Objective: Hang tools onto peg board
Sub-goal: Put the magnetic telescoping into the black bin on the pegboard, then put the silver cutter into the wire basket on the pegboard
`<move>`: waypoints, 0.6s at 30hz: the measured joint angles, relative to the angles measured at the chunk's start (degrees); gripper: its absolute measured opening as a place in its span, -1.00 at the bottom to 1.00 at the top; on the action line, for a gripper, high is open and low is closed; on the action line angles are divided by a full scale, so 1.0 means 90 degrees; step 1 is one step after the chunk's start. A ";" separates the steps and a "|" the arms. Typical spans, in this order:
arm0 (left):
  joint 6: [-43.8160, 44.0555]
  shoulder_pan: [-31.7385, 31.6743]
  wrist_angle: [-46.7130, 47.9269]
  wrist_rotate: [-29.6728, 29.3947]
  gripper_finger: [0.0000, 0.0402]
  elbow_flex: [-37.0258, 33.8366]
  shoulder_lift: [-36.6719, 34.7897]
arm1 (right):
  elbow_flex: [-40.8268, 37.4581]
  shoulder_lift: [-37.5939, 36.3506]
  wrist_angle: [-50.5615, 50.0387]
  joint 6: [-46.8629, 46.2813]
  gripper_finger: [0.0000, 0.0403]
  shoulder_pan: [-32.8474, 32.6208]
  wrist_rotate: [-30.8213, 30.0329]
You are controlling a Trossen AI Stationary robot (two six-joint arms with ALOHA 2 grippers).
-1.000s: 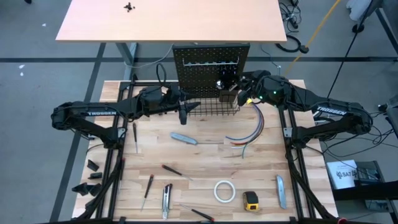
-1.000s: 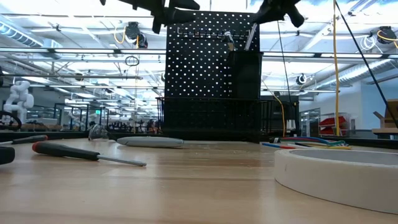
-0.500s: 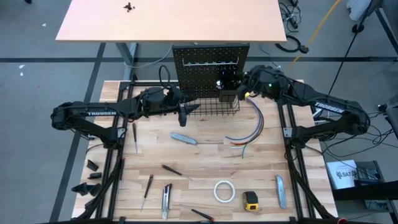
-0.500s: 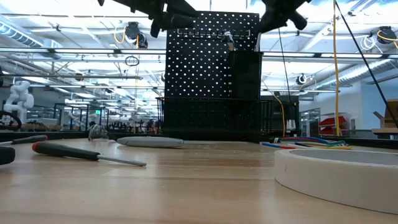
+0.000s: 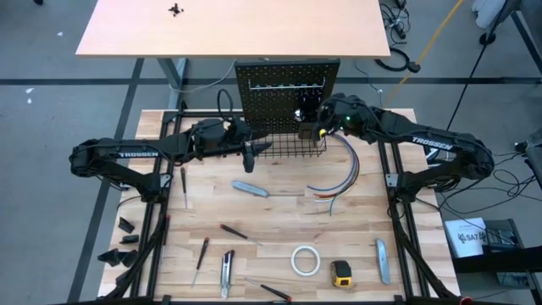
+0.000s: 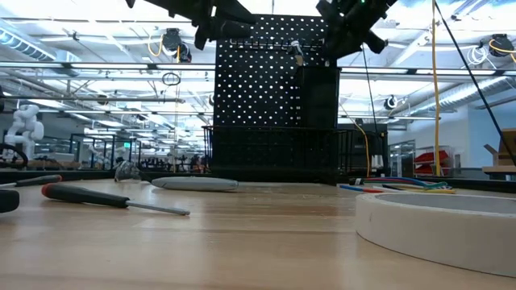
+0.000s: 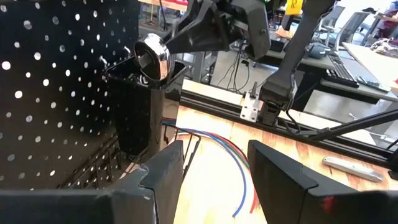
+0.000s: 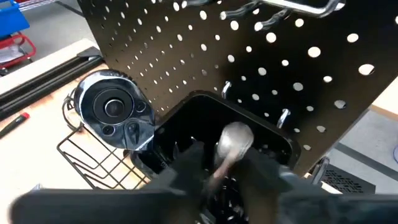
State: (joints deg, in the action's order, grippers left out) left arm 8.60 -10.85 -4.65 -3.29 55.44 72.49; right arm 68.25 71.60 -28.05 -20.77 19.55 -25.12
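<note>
chrome ratchet point(image 8: 112, 115) leans stored in the peg board point(image 5: 288, 80) bin point(image 8: 273, 134), my right gripper point(image 5: 317, 123) above it, hold impossible to tell; my left gripper point(image 7: 214, 155) waits, spread and empty.

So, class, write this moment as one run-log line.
right hand: at bin | ratchet: head at bin rim | left hand: open, empty, idle by wire basket

The right gripper's point(image 8: 217, 180) fingers are showing only as a dark smear in its own wrist view, so their spacing is staying unreadable. The ratchet's point(image 8: 115, 118) handle is vanishing into the small black bin point(image 8: 249, 134). In the low view, the white tape roll point(image 6: 439, 221) is running off the picture's edge.
</note>
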 joint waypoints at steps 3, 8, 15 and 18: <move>0.0000 0.0000 0.0144 0.0000 -0.09 0.0000 0.0000 | 0.0000 -0.0088 -0.0009 0.0000 -0.20 0.0000 0.0002; -0.0009 -0.0002 0.0219 0.0001 -0.09 0.0000 0.0002 | 0.0000 -0.0355 -0.0011 0.0094 0.18 0.0000 0.0113; -0.0053 -0.0005 0.0348 0.0057 -0.09 0.0000 0.0001 | 0.0002 -0.1032 -0.0022 -0.0005 0.39 -0.0019 0.0268; -0.0043 -0.0002 0.0587 0.0353 -0.09 0.0000 0.0000 | 0.0007 -0.1290 -0.0065 -0.0152 0.40 -0.0074 0.1033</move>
State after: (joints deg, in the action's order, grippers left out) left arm 8.21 -10.87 0.63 -0.12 55.44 72.49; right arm 68.31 59.99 -28.64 -22.14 18.89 -15.83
